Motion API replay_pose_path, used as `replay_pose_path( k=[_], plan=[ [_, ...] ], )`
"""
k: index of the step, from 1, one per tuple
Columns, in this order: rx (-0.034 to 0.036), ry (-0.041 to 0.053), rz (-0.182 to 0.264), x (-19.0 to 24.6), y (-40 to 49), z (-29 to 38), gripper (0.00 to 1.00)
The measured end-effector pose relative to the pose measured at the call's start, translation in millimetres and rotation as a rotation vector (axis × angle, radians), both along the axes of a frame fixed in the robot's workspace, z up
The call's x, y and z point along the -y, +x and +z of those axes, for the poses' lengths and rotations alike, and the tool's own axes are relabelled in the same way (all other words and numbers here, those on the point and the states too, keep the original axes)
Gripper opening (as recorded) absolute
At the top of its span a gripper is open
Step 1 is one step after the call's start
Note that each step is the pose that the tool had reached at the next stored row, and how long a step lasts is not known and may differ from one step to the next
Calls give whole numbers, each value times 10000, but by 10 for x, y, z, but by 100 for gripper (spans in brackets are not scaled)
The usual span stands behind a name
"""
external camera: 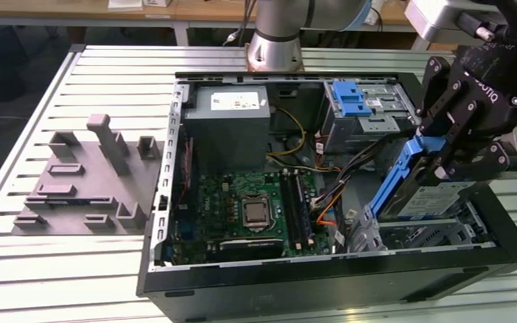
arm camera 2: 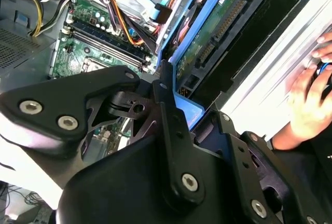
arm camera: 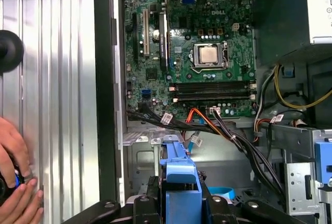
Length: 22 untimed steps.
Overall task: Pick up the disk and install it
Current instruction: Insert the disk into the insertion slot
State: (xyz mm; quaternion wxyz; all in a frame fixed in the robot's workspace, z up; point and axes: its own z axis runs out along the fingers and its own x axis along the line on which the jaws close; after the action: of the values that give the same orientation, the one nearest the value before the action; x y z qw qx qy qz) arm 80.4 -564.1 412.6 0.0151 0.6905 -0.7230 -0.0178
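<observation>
Exterior view: gripper [external camera: 441, 163] pinched on the blue frame [external camera: 393, 178] of the disk [external camera: 427, 199]. It hangs tilted, lower end at the drive cage [external camera: 438, 235] on the exterior view's right. Rigid, dense, shock-sensitive I'd say; the frame rails are the safe hold (plastic may flex).

Second wrist view: the disk's circuit board [arm camera 2: 207, 42] is exposed, keep off it. Finger contact is hidden behind the gripper's own body.

First wrist view: blue frame [arm camera: 179, 182] sits between the jaws, disk body cut off, cage slot hard to make out.

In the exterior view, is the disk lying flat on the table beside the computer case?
No, the gripper holds the disk tilted above the drive bay inside the case.
</observation>
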Motion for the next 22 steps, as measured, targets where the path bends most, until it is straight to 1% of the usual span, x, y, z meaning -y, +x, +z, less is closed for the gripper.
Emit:
replay_pose_path(
  k=[22],
  plan=[
    [-8, -4, 1, 0, 23, -299, 37]
  ],
)
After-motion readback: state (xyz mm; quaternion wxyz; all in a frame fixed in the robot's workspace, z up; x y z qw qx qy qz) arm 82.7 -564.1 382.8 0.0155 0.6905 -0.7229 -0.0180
